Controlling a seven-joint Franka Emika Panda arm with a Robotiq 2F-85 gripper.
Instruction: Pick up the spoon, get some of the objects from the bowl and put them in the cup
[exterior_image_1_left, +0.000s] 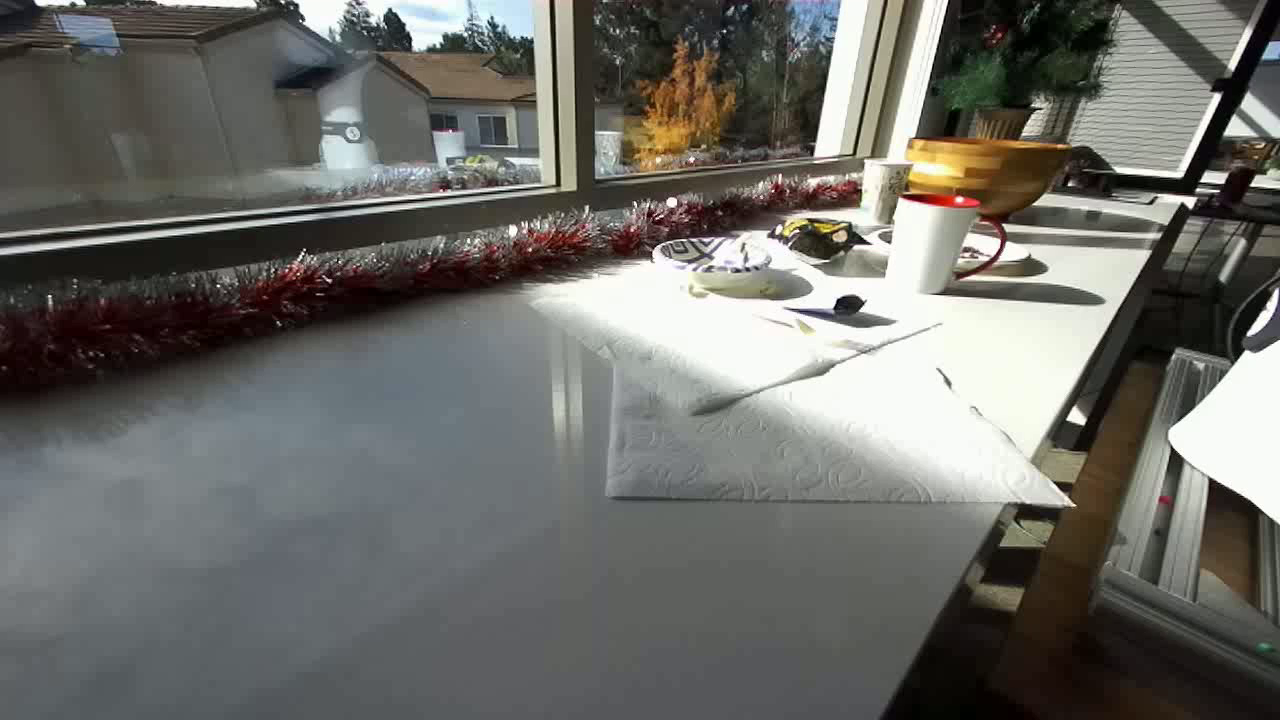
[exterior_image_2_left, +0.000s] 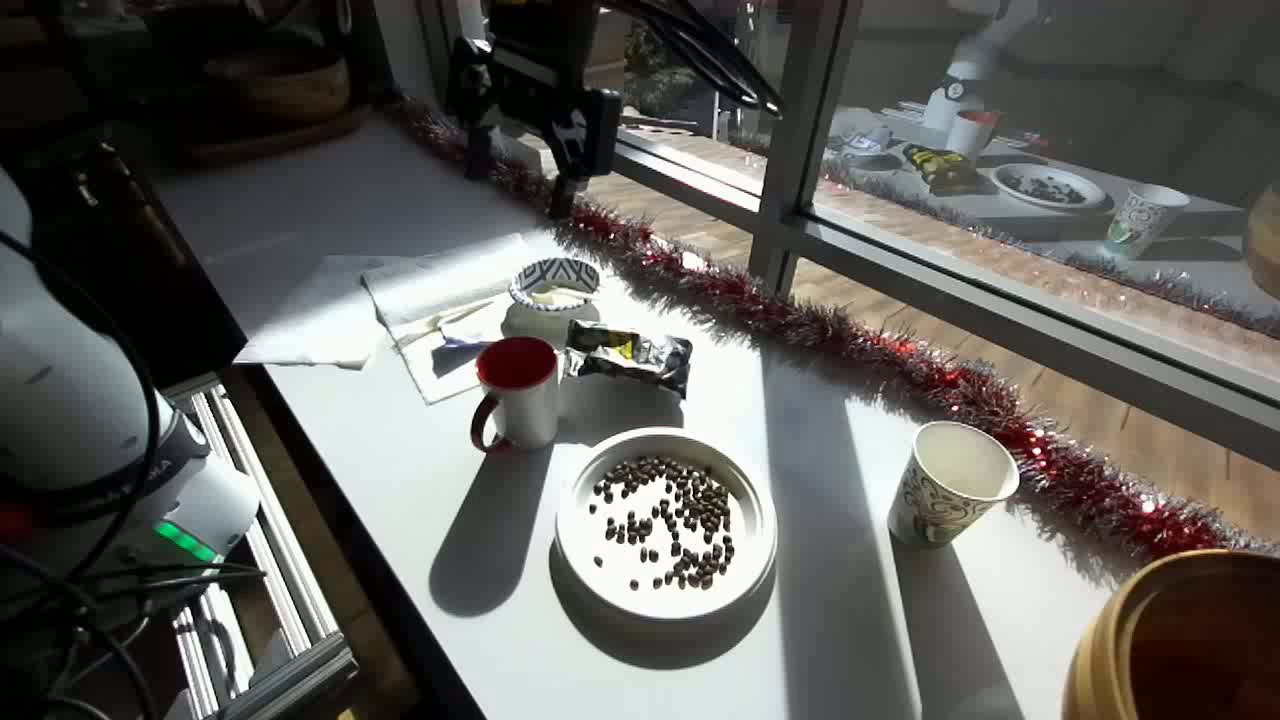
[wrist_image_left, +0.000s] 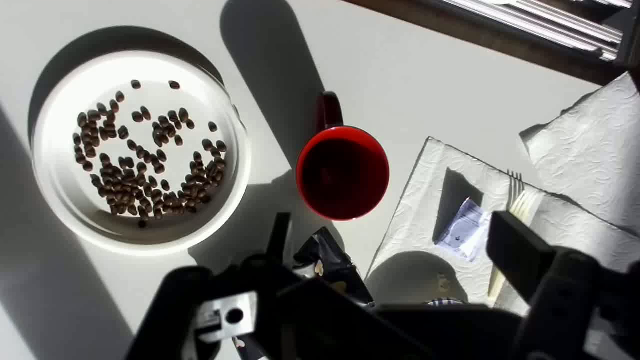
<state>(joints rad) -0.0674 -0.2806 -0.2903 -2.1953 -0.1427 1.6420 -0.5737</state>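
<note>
The white mug with red inside and red handle (exterior_image_1_left: 925, 245) stands upright on the table; it also shows in an exterior view (exterior_image_2_left: 533, 405) and in the wrist view (wrist_image_left: 342, 172). The wide golden-brown bowl (exterior_image_1_left: 985, 165) stands at the table's far end, and at the bottom right of an exterior view (exterior_image_2_left: 1120, 630). A round white dish (exterior_image_2_left: 640, 440) holds dark beans; it lies beside the mug in the wrist view (wrist_image_left: 240, 170). I cannot make out a spoon. My gripper (exterior_image_2_left: 520, 180) is open and empty, high above the table; its fingers are spread in the wrist view (wrist_image_left: 392, 232).
A patterned paper cup (exterior_image_2_left: 945, 490) stands near the window. A black-yellow packet (exterior_image_2_left: 630, 355) and a small patterned bowl (exterior_image_2_left: 555, 285) lie near the mug. Paper napkins (exterior_image_1_left: 800, 440) carry a pale fork (wrist_image_left: 522, 202) and a wrapper (wrist_image_left: 465, 230). Tinsel (exterior_image_2_left: 800, 320) lines the window.
</note>
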